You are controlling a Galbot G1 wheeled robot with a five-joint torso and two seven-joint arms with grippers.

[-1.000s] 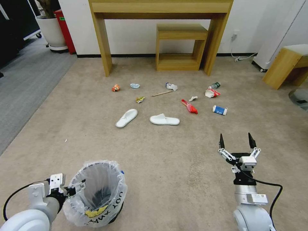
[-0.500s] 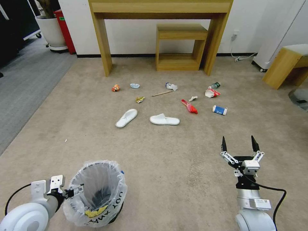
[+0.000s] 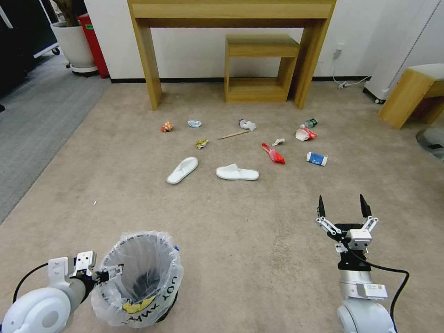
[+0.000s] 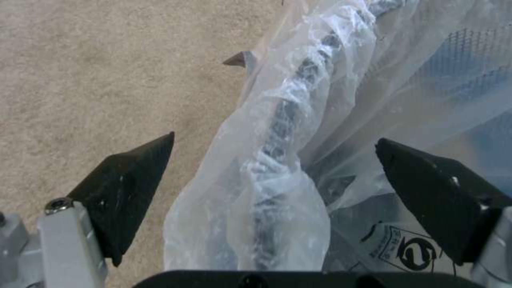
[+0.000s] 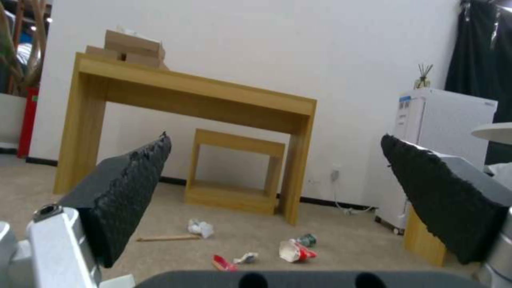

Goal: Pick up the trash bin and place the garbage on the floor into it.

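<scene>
The trash bin (image 3: 138, 277), black with a crinkly white bag, stands on the beige floor (image 3: 240, 240) at the near left. My left gripper (image 3: 108, 273) is open at its left rim; in the left wrist view the fingers (image 4: 128, 180) straddle the bag-covered rim (image 4: 283, 120) without touching it. My right gripper (image 3: 341, 206) hovers open and empty at the near right. The garbage lies ahead: two white slippers (image 3: 182, 169) (image 3: 237, 173), a red wrapper (image 3: 274, 154), a blue-white carton (image 3: 317, 158), a paper bowl (image 3: 305, 134), a bottle (image 3: 310, 123), a stick (image 3: 233, 134) and small wrappers (image 3: 166, 126).
A wooden console table (image 3: 231, 14) with a small shelf unit (image 3: 259, 69) under it stands against the far wall. A wooden bench (image 3: 407, 97) is at the right, a white plant pot (image 3: 74, 44) at the far left. A grey carpet strip (image 3: 32, 125) borders the left.
My left wrist has come down slightly at the bin's rim. The right gripper has sunk a little. The bin and the litter have not moved.
</scene>
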